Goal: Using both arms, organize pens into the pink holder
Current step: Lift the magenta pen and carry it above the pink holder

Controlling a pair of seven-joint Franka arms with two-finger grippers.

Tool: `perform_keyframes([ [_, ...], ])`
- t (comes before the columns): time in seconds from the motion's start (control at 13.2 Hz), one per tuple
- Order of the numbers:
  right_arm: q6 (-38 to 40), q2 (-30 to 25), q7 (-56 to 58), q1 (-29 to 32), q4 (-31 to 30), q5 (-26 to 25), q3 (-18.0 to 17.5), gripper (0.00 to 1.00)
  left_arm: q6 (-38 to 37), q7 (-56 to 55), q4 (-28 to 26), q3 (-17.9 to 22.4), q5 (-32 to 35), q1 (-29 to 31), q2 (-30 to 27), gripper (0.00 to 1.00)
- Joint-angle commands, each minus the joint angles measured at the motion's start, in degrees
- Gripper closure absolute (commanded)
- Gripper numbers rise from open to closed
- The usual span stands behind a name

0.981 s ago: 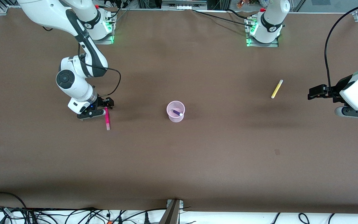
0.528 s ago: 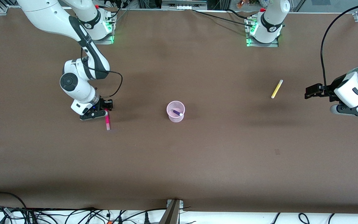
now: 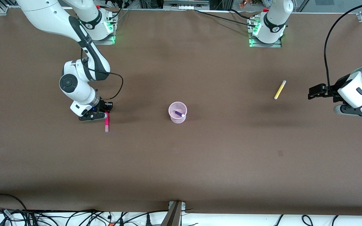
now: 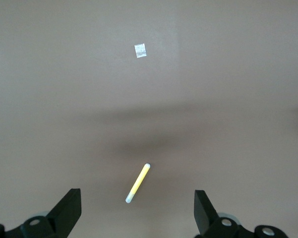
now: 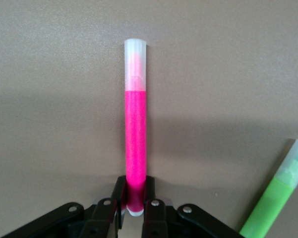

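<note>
Four pens show: pink point(image 5: 135, 124), yellow point(image 3: 280, 89), purple point(image 3: 178, 113), green point(image 5: 274, 198); one cup point(image 3: 177, 112). Purple leans inside the cup. The right gripper point(image 5: 135, 204) pinches the pink pen's end toward the right arm's end of the worktop point(image 3: 181, 157) from the cup, its capped tip pointing at the front camera. Yellow lies diagonally toward the left arm's end, beneath the left gripper point(image 4: 138, 210), fingers spread.

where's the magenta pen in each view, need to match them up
Front view: the magenta pen lies on the table toward the right arm's end, one end pinched in the right claw.
Left wrist view: not in it; only the yellow pen shows.
Right wrist view: it runs up the middle from the shut claw.
Shared landmark: the right claw gripping the pen's end.
</note>
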State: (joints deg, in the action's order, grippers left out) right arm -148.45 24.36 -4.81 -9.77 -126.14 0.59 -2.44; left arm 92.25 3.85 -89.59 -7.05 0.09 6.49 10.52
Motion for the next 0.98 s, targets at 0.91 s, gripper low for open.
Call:
perform_keyframes([
  [0.91,41.8,0.5,-29.3,-12.1,30.2,37.4,-2.3,1.00,0.7,0.9,-0.7,-0.3,0.6,-0.5,-0.9,0.00],
])
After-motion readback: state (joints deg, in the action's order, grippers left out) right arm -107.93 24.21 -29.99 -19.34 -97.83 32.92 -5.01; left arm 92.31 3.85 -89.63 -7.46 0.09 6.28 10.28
